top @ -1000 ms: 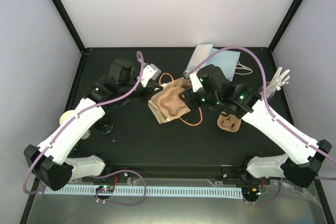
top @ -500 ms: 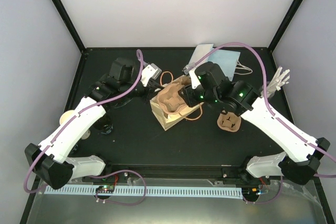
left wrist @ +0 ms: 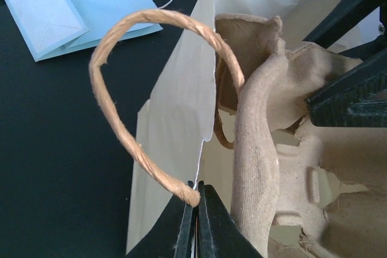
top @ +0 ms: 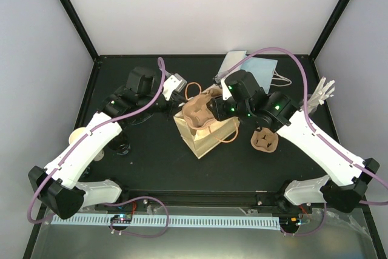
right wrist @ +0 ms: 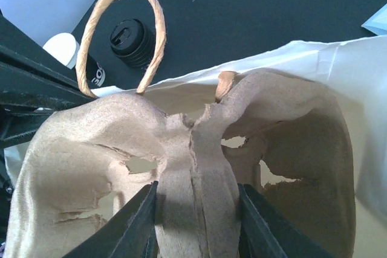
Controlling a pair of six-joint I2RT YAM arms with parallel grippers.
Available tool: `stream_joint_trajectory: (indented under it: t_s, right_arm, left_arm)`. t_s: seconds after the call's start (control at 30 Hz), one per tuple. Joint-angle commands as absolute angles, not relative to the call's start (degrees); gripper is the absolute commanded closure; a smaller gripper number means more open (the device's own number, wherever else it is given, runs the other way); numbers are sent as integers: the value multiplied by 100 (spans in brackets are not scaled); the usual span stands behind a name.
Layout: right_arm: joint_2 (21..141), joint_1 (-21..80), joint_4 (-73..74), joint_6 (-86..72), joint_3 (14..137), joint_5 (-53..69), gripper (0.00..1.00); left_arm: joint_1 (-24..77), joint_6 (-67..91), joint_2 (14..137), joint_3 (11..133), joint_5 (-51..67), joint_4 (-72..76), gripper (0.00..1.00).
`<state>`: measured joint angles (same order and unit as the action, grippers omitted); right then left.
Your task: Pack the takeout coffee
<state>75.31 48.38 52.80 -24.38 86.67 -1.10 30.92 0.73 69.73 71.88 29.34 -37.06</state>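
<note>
**A:** Since a second ago the bag (top: pixel 209 137) has tipped up from lying low. Its tan side now faces the near edge, and the right arm has stayed about where it was.

**B:** And the end effectors?

**A:** The left end effector (left wrist: pixel 196 196) is pressed together on the bag's rim, at the foot of a twine handle (left wrist: pixel 115 119). The right end effector (right wrist: pixel 195 212) is clamped on the middle ridge of the carrier (right wrist: pixel 78 149), one finger on each side.

**B:** Where does that carrier sit?

**A:** Partly inside the bag's open mouth, with its top above the rim.

**B:** The coffee?

**A:** The coffee (right wrist: pixel 132 41) is outside the bag, on the worktop (top: pixel 163 168) toward its left edge. It is close by the left arm, and neither end effector touches it. From the right wrist its black lid shows past the bag's rim.

**B:** Anything else out there?

**A:** A second carrier (top: pixel 265 141) lies just right of the bag, beside the right arm. Blue bags (top: pixel 257 71) lie flat at the far edge.
</note>
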Motion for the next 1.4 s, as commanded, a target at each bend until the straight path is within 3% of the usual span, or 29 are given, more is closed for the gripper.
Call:
stream_joint_trajectory:
  t_s: [0.0, 0.73, 1.37]
  right_arm:
    - [7387, 4754, 5171, -2574, 8586, -121, 64]
    - [7489, 4851, 5504, -1991, 8426, -958, 65]
    - [7743, 4746, 5743, -2885, 8673, -1212, 65]
  left_arm:
    - [3166, 101, 6823, 7249, 3256, -3642, 99]
    - [3184, 474, 6929, 7398, 3528, -3613, 98]
    - [3477, 131, 6780, 7229, 3142, -3560, 98]
